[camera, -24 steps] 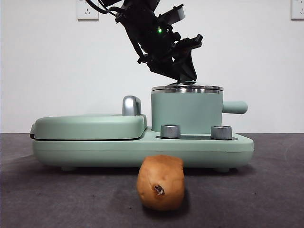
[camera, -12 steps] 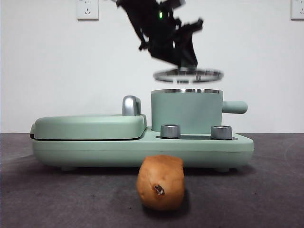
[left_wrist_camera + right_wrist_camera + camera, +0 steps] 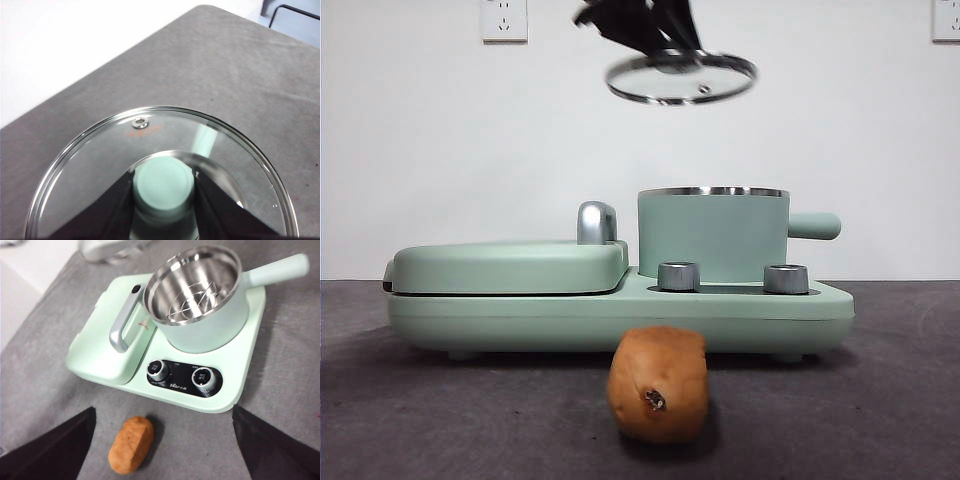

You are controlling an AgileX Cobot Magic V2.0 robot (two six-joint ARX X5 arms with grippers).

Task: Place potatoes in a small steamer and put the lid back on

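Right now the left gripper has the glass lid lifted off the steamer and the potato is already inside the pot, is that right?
Not quite. The potato lies on the table in front of the appliance; the right wrist view shows the steamer holding only its rack. The left gripper does hold the lid aloft.

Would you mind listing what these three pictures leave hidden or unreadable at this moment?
- Left gripper: front view cuts the arm at the top edge, above the lid.
- Small steamer: its bottom lies under the steel rack in the right wrist view; the front view shows only its wall.
- Griddle: closed, so its inside is hidden.
- Print beside the knobs: too small to read.
- Potato: its far side is unseen.
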